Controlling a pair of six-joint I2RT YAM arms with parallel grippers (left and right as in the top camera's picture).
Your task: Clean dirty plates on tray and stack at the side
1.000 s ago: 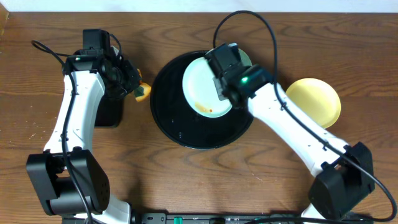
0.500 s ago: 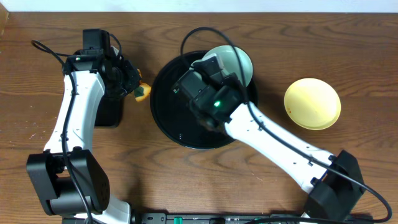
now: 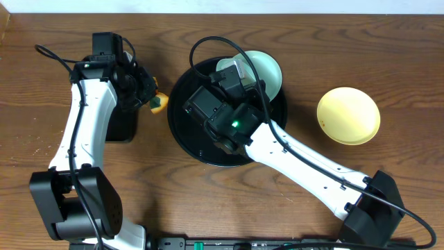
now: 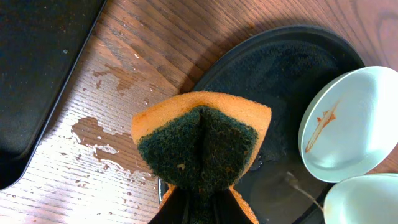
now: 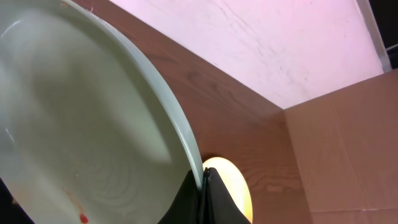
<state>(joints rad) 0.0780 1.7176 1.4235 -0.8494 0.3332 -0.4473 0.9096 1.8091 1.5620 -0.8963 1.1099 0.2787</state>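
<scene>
Plate [image 5: 93, 124], cropped at frame edges, pinched at rim by right gripper [image 5: 204, 182].

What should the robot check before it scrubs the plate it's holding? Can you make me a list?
1. Right hand gripping the plate: ok, pinched on its rim.
2. Left hand holding the sponge: ok, folded between the fingers.
3. Sponge on the plate: not ok, not touching it yet.
4. Held plate clean: not ok, a sauce spot shows.
5. Yellow plate at the side: ok, on the table beside the tray.
6. Table dry: not ok, water drops lie near the sponge.
</scene>
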